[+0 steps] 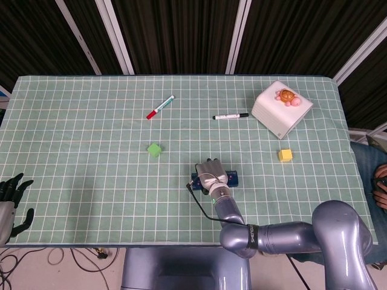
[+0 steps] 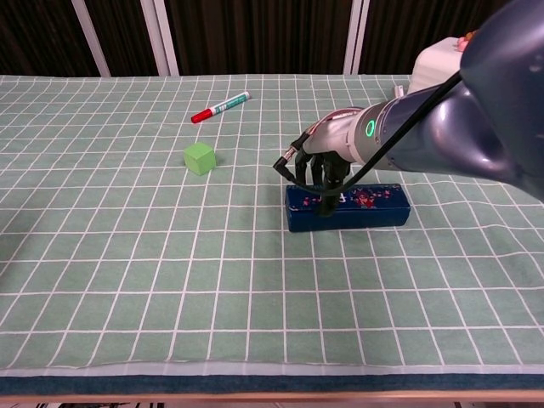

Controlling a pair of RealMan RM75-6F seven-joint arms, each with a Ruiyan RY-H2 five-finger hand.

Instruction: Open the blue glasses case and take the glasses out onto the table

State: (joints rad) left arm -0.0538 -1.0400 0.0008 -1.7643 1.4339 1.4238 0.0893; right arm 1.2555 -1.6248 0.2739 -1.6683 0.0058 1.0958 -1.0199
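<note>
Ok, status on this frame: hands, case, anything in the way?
Right hand fingers down on the blue glasses case, firm grip unclear. Left hand idle, off-table. Case lid closed, glasses unseen. Green cube clear.

Lab: gridded table cover (image 1: 72, 151), dark curtained backdrop (image 1: 181, 30).

My right hand (image 2: 321, 174) rests on the case's (image 2: 361, 208) left end. A cube (image 2: 200, 158) lies left of it, a marker (image 2: 220, 107) behind that.

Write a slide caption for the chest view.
Right hand rests fingers on the closed blue glasses case; green cube and red marker lie beyond.
</note>
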